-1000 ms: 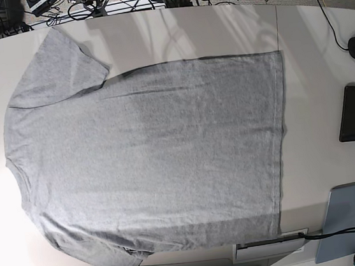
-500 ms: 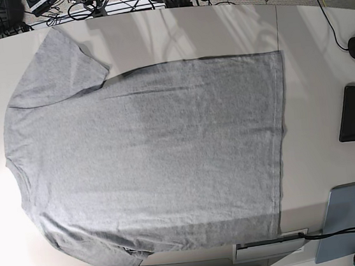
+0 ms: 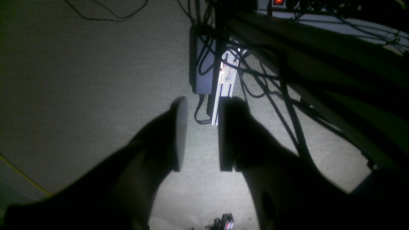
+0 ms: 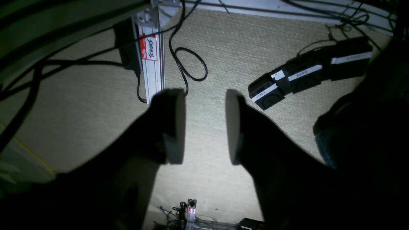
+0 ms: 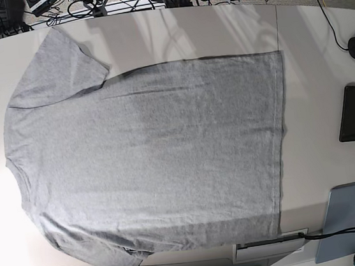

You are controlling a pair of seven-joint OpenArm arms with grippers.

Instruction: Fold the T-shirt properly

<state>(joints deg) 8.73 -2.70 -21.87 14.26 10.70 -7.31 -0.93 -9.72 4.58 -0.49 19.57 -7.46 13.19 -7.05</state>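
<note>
Beside the worktop (image 5: 322,52), our left gripper (image 3: 198,134) and right gripper (image 4: 204,126) hang over the carpet, each with its jaws parted and nothing between them, neither yet brought to the cloth. On the worktop, the T-shirt (image 5: 155,161) lies spread flat, plain side up, hem toward the black phone (image 5: 353,113), sleeves at the far end from it. Nothing has shifted over the last second, so we judge the folding has not begun; the first fold awaits both arms.
</note>
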